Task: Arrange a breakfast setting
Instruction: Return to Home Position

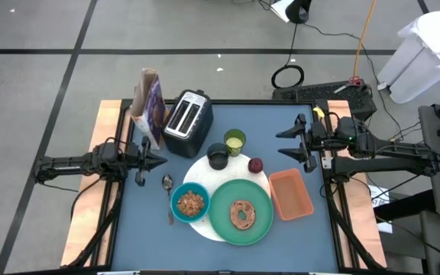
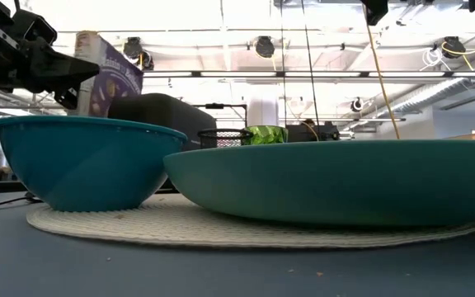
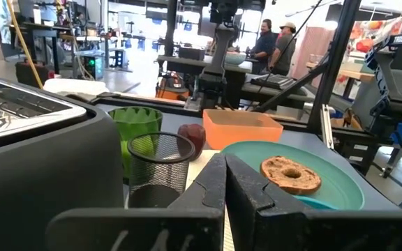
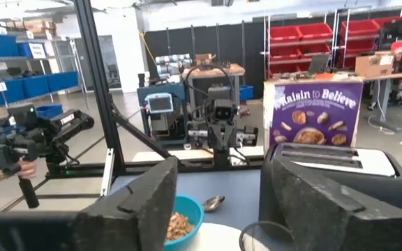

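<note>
Blue table (image 1: 296,229), bearing white mat (image 1: 202,169), toaster (image 1: 188,121), cereal box (image 1: 149,107), spoon (image 1: 167,191), orange tray (image 1: 290,193)

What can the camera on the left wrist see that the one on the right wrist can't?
Only the left wrist view shows the yellow-green cup, the small red fruit, the orange tray and the green plate with a bagel. Only the right wrist view shows the cereal box, the teal bowl, the spoon and the left arm opposite. Both show the toaster, each past its own gripper: left gripper shut, right gripper open.
</note>
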`<control>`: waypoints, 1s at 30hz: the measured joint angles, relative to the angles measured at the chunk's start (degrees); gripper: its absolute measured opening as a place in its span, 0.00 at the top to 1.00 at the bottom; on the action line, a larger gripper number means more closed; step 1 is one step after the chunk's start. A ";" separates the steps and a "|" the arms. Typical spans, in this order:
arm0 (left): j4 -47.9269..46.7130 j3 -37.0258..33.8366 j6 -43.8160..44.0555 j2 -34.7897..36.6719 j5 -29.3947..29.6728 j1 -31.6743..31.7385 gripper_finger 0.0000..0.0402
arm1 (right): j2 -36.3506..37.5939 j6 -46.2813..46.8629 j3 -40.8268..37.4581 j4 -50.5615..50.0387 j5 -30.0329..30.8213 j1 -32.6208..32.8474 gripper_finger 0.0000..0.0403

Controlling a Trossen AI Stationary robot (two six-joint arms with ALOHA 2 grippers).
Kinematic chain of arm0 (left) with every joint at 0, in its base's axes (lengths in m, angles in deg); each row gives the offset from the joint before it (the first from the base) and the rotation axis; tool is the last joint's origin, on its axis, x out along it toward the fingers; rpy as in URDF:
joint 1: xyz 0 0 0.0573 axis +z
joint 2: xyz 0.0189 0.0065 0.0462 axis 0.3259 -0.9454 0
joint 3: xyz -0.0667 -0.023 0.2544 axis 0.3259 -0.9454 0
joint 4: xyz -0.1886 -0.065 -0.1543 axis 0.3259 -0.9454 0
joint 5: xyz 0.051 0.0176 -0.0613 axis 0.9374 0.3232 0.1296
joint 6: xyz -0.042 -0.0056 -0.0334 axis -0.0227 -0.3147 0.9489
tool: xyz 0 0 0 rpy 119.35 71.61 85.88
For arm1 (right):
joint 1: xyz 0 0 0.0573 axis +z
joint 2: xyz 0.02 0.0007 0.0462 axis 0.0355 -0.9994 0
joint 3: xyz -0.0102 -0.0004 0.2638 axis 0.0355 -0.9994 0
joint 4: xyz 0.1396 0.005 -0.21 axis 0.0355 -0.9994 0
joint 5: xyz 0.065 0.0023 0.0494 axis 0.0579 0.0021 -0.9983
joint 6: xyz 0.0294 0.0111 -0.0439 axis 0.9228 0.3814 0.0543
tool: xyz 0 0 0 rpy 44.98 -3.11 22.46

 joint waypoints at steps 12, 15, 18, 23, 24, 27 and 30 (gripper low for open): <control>0.00 0.00 0.02 0.00 0.00 0.04 0.96 | 0.00 -2.08 0.00 -9.90 0.00 0.00 0.82; 0.00 0.00 0.04 0.00 0.00 0.04 0.96 | 0.00 -4.16 0.00 -10.37 0.00 0.01 0.94; 0.00 0.00 0.05 0.00 0.00 0.04 0.96 | 0.32 -6.06 0.00 -11.48 -0.07 0.01 0.99; 0.00 0.00 0.09 0.00 0.00 0.04 0.96 | 3.15 -6.17 -1.30 -16.20 0.00 0.02 0.98; 0.00 0.00 0.09 0.00 0.00 0.04 0.96 | 4.14 -5.91 -2.19 -16.48 -0.02 0.01 0.98; 0.00 0.00 0.11 0.00 0.00 0.04 0.96 | 7.69 -5.61 -5.66 -15.51 0.04 0.02 0.99; 0.00 0.00 0.13 0.00 0.00 0.04 0.96 | 11.29 -5.06 -9.04 -15.32 0.24 0.02 0.99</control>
